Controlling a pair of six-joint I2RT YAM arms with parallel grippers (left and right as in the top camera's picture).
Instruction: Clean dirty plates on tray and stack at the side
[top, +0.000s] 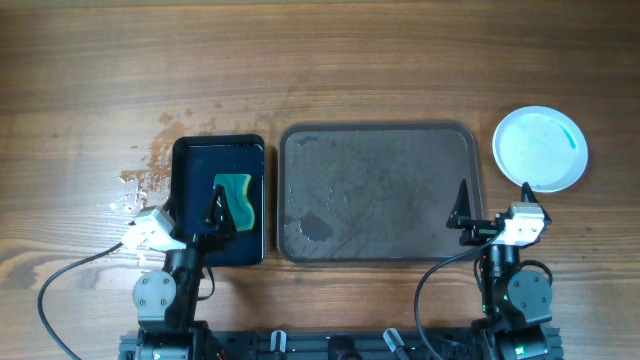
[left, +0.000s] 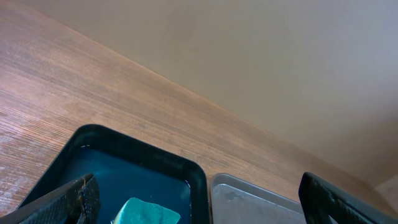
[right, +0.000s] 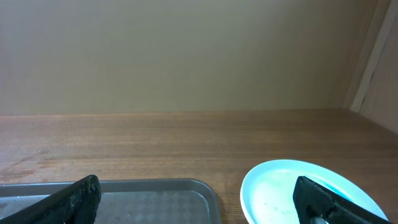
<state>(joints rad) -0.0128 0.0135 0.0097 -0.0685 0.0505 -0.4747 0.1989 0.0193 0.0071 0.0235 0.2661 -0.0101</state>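
No readable text, labels, brands or numbers in any view.

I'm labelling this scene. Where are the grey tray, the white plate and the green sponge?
Grey tray (top: 380, 170): overhead view, on its bare floor.
White plate (top: 540, 148): overhead view, on its centre.
Green sponge (top: 240, 195): overhead view, on its middle.

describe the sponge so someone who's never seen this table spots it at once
Find the large grey tray in the middle of the wooden table; a smaller glossy black tray lies just left of it. Inside that, near its right wall, sits the sponge, the one teal-green block against the black.
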